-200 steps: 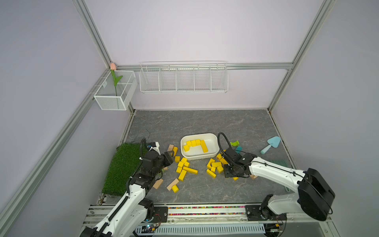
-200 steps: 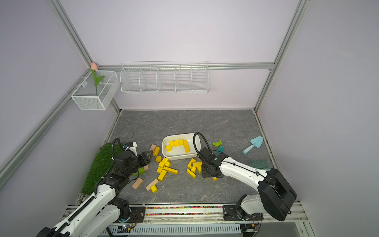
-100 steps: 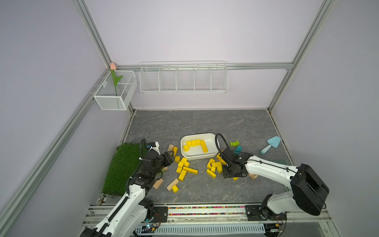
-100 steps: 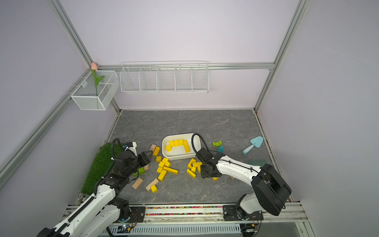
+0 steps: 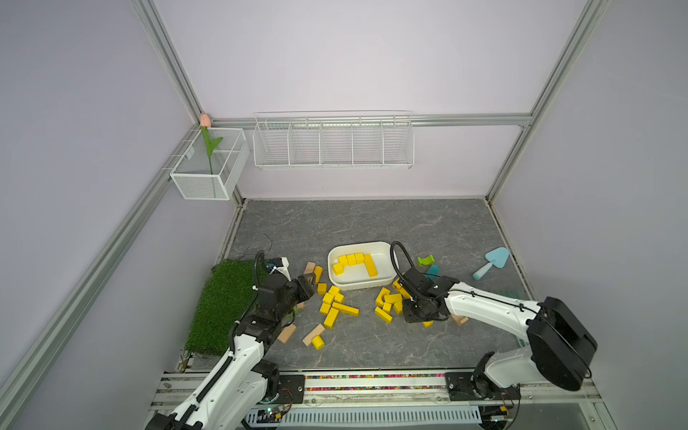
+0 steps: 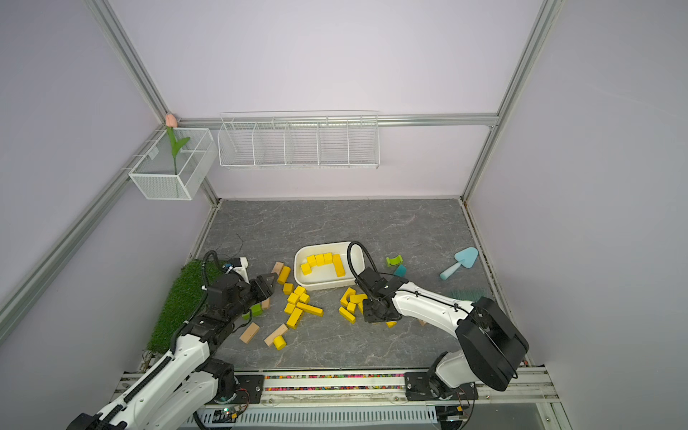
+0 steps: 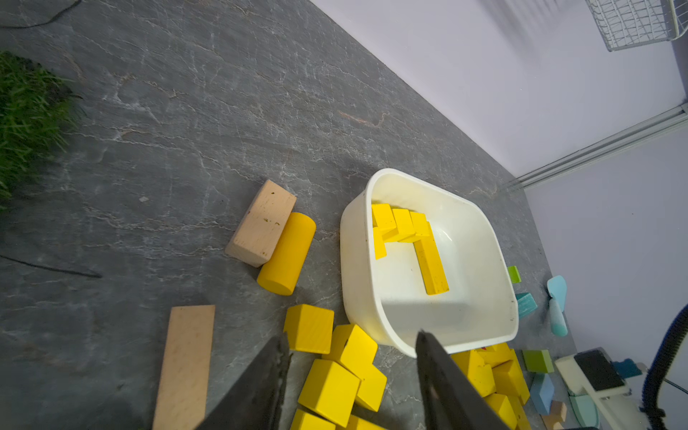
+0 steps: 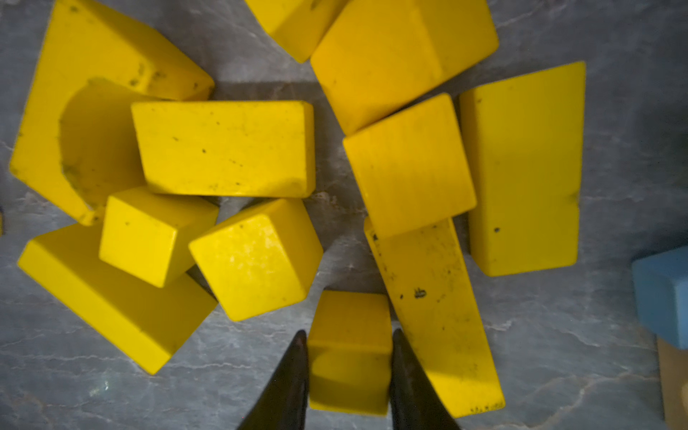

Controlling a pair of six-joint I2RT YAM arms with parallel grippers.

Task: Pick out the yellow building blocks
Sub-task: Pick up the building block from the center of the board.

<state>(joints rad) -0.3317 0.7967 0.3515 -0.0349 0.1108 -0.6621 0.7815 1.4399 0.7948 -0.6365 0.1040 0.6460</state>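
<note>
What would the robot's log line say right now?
right gripper: closed on small yellow cube | left gripper: open, empty, near white tub | tub: some yellow blocks inside

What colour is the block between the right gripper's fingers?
Yellow. The block shows best in the right wrist view.

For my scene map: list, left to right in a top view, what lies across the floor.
grass mat → yellow cylinder → white tub → green arch block → light blue trowel
</note>
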